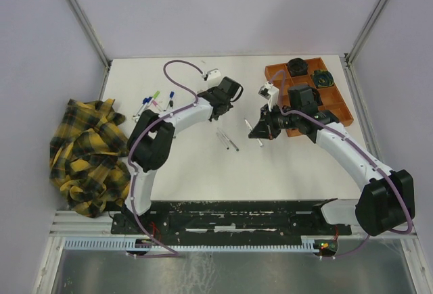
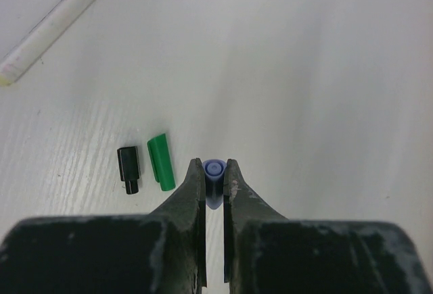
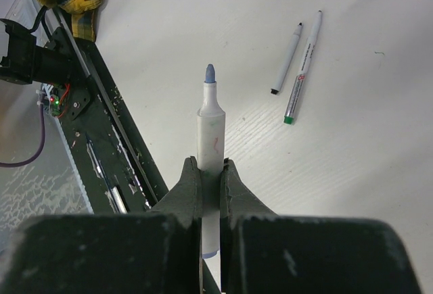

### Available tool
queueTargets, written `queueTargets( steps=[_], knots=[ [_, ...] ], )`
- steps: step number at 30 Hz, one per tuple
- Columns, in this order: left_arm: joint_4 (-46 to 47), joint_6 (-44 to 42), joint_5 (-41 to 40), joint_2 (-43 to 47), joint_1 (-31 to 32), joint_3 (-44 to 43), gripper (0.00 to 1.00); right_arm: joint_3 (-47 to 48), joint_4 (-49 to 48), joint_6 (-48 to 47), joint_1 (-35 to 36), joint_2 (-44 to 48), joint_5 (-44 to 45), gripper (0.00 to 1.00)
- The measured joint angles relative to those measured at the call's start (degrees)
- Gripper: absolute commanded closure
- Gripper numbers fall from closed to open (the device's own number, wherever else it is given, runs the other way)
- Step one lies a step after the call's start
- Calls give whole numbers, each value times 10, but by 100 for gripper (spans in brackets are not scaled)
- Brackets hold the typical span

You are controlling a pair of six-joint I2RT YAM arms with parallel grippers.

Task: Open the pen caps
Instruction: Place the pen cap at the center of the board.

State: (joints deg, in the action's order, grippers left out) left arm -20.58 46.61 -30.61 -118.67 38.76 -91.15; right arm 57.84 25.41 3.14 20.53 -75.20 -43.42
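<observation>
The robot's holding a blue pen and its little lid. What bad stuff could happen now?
1. The blue cap is pinched only at the very tips of the left gripper, so it might pop out and roll away.
2. The pen in the right gripper has its tip bare; bumping the table could leave a blue mark.

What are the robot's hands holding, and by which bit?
The left jaws pinch a blue cap by its sides; the right jaws squeeze an uncapped pen by its barrel.
</observation>
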Motion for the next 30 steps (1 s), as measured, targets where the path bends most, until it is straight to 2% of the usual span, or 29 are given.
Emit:
queueTargets(
  steps=[9,11,30],
  knots=[
    [-46,-14,-2,-51,2,-30,91,0,0,0,-3,0,0,98],
    [-47,-14,0,-56,2,-33,87,0,0,0,-4,0,0,98],
    [-66,-14,8,-92,0,-61,78,0,0,0,-5,0,0,97]
  ],
)
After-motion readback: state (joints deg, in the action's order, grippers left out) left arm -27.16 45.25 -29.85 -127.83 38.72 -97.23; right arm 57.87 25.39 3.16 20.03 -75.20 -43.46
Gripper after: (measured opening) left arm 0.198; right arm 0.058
